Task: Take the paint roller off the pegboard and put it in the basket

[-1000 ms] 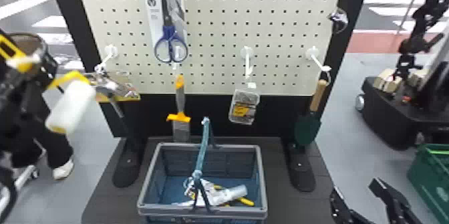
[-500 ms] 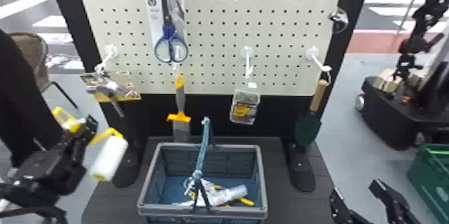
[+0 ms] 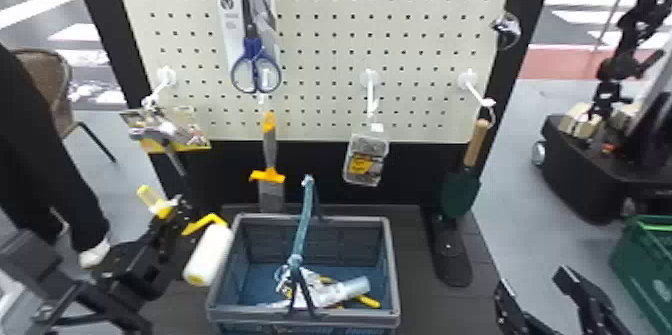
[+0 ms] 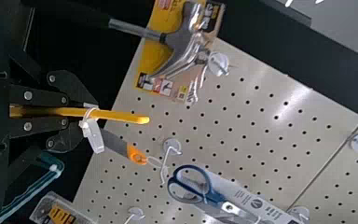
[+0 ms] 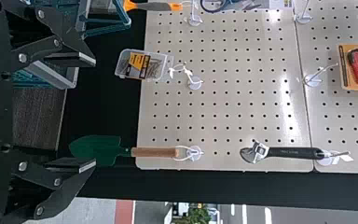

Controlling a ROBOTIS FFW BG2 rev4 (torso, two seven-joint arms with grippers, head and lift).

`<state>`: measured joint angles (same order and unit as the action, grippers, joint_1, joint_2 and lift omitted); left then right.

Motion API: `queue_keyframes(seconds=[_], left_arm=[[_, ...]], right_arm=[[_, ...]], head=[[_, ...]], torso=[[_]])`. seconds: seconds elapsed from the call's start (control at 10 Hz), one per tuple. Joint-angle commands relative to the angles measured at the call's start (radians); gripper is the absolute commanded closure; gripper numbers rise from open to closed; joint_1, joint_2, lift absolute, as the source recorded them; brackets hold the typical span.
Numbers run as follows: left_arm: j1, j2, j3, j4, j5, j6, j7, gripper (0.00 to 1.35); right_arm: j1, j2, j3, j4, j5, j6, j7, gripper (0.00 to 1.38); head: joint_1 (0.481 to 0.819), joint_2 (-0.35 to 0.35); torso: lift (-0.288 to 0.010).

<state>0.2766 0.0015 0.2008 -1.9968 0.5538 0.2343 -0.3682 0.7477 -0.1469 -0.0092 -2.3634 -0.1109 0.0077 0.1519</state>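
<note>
Holding the Roller Free of the Pegboard, Missing Only the Drop

Starting nearest, resting the right gripper [image 3: 532, 281] low on the right, well apart from the basket, with fingers spread and nothing between them. Pinching the yellow handle [image 4: 121, 116] of the paint roller [image 3: 207, 254] in the left gripper [image 4: 87, 114], with both fingers pressed firmly against it. Dangling a small white tag [image 4: 93, 135] from that handle, just beyond the fingertips.

Holding the roller's white roll tilted, just beside the left rim of the basket [image 3: 350, 315]; not making clear, from this angle, any touch between roll and rim. Lying in the basket, among clear wrapping [image 3: 345, 289], showing a yellow piece [image 3: 369, 301].

Counting the first half as done: gripping the roller and having it off the pegboard [image 3: 325, 34]. Judging the second half as undone: needing to bring the roll inward over the rim, steer around the raised basket handle [image 3: 302, 219], lower the roller inside, open the fingers and back out. Risking a snag on rim or handle by going in too low.

Farther back, displaying a hammer [image 3: 170, 144], an orange brush [image 3: 270, 146], a small clear box [image 3: 366, 159], a trowel [image 3: 460, 189] and blue scissors [image 3: 256, 69], probably needing no handling for this job.
</note>
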Motion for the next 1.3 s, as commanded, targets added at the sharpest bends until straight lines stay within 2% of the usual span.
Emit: queue_keyframes(seconds=[0.0,0.4,0.8,0.9,1.0,1.1,1.2], left_arm=[[-0.035,-0.004,-0.027,0.071,0.009,-0.006,-0.015,1.21],[-0.128,-0.004,-0.097,0.216,0.009,-0.046,-0.043,1.21],[-0.186,-0.004,-0.147,0.290,0.008,-0.059,-0.061,1.21],[-0.188,-0.004,-0.144,0.290,0.009,-0.046,-0.061,0.83],[-0.188,-0.004,-0.143,0.290,0.009,-0.047,-0.063,0.28],[-0.184,-0.004,-0.139,0.290,0.011,-0.062,-0.064,0.02],[-0.184,-0.004,-0.135,0.290,0.011,-0.062,-0.066,0.15]], right_arm=[[-0.002,0.001,0.000,0.003,-0.001,-0.002,0.000,0.50],[-0.006,0.001,0.000,0.006,-0.004,-0.006,0.002,0.50],[-0.013,0.000,0.000,0.013,-0.006,-0.009,0.002,0.50],[-0.013,0.000,0.000,0.013,-0.006,-0.009,0.002,0.50],[-0.013,0.000,0.000,0.013,-0.006,-0.009,0.002,0.50],[-0.013,0.000,0.000,0.013,-0.006,-0.009,0.002,0.50],[-0.013,0.000,0.000,0.016,-0.006,-0.009,0.002,0.50]], head=[[0.549,0.000],[0.549,0.000],[0.549,0.000],[0.549,0.000],[0.549,0.000],[0.549,0.000],[0.549,0.000]], torso=[[-0.100],[-0.100],[-0.100],[-0.100],[-0.100],[-0.100],[-0.100]])
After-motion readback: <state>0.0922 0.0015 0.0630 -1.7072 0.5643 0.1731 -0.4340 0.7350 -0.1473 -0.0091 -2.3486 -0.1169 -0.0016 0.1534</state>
